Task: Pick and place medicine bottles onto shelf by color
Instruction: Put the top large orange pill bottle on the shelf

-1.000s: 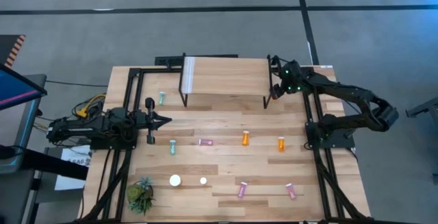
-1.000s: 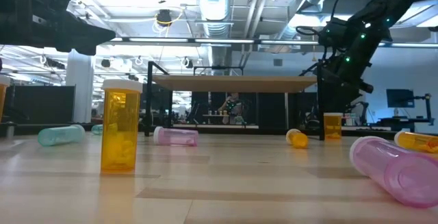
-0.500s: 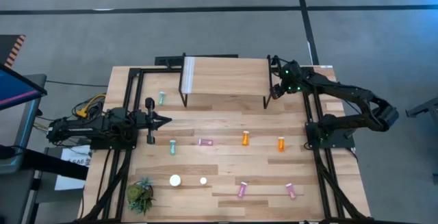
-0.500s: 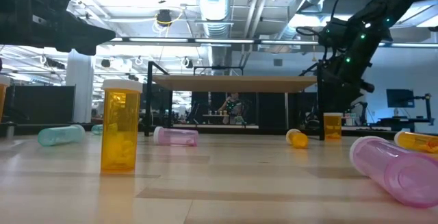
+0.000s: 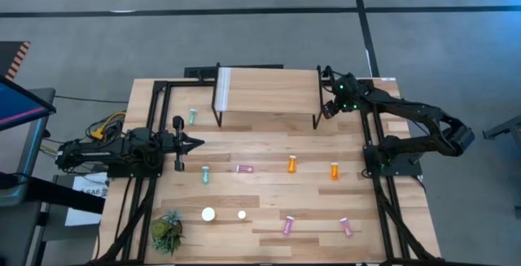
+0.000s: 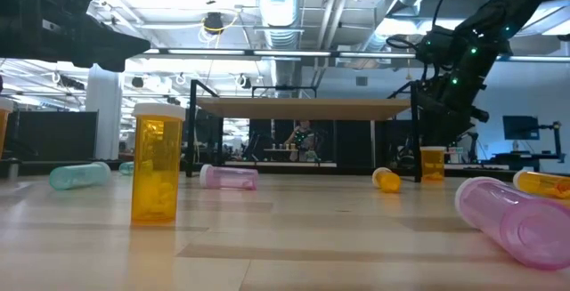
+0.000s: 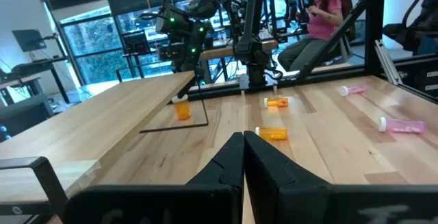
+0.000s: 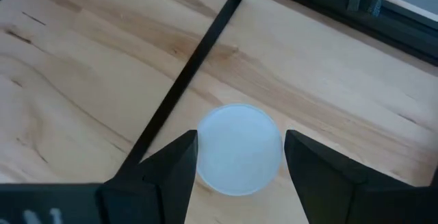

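An orange bottle (image 6: 433, 164) with a white cap (image 8: 239, 148) stands upright on the table near its far right corner, just beside the shelf's (image 5: 269, 89) right leg (image 8: 188, 70). The right gripper (image 8: 239, 157) hangs directly over it, its fingers (image 8: 168, 166) spread either side of the cap; whether they touch it cannot be told. From above the arm hides this bottle completely.

The shelf, a light-wood board on thin black legs with a whitish strip (image 5: 225, 89) at its left end, stands along the table's far edge with nothing on it.

Other bottles are scattered over the table (image 5: 269, 156). A teal one (image 5: 192, 116) sits left of the shelf and another teal one (image 5: 205, 173) lies nearer the middle. A small pink one (image 5: 244, 168) lies at the centre, with two orange ones (image 5: 292, 164) (image 5: 334, 170) to its right. Two pink bottles (image 5: 287, 225) (image 5: 347, 227) lie near the front edge. A larger orange bottle (image 6: 157, 164) stands upright at front left, showing only its white cap from above.

A green plant (image 5: 167, 232) sits at the front left corner.

The left gripper (image 5: 194, 143) waits at the left edge, fingers pressed together, holding nothing.

A seated person (image 7: 321, 15) shows beyond the table.
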Tool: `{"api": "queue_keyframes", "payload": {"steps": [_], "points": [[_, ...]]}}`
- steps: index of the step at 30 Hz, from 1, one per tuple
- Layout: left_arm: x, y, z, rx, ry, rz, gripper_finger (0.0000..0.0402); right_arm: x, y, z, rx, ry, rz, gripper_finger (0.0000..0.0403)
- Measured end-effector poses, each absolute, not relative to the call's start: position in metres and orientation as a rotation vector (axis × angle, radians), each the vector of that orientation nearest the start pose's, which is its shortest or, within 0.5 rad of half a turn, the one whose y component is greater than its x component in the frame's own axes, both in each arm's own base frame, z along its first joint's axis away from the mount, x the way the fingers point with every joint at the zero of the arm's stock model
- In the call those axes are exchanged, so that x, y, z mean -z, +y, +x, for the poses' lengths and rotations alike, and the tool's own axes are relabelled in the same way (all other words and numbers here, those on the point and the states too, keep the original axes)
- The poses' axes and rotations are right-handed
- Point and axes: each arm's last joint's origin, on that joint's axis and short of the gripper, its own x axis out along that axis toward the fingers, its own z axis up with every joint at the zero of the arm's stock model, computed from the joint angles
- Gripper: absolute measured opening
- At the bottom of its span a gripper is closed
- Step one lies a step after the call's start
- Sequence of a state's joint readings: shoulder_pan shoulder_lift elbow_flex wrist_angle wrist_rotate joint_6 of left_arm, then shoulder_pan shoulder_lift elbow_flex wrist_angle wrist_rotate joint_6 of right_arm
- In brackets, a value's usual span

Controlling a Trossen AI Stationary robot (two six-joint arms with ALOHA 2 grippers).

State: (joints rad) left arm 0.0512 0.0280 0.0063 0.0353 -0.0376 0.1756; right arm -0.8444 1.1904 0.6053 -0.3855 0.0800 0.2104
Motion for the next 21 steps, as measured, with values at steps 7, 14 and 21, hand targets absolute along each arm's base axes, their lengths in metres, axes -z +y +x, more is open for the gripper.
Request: {"api": "queue_keyframes", "payload": {"steps": [7, 14, 21], "points": [[-0.1669, 0.0062, 0.0988, -0.090, -0.006, 0.175, 0.0000, -0.1834, -0.1612, 0.1402, 0.949, 0.847, 0.557, 0.0270], [-0.1669, 0.0061, 0.0988, -0.090, -0.006, 0.176, 0.0000, -0.1813, -0.1600, 0.1391, 0.947, 0.868, 0.565, 0.0315], [-0.1670, 0.0062, 0.0988, -0.090, -0.006, 0.176, 0.0000, -0.1850, -0.1609, 0.1398, 0.943, 0.873, 0.557, 0.0341]]}}
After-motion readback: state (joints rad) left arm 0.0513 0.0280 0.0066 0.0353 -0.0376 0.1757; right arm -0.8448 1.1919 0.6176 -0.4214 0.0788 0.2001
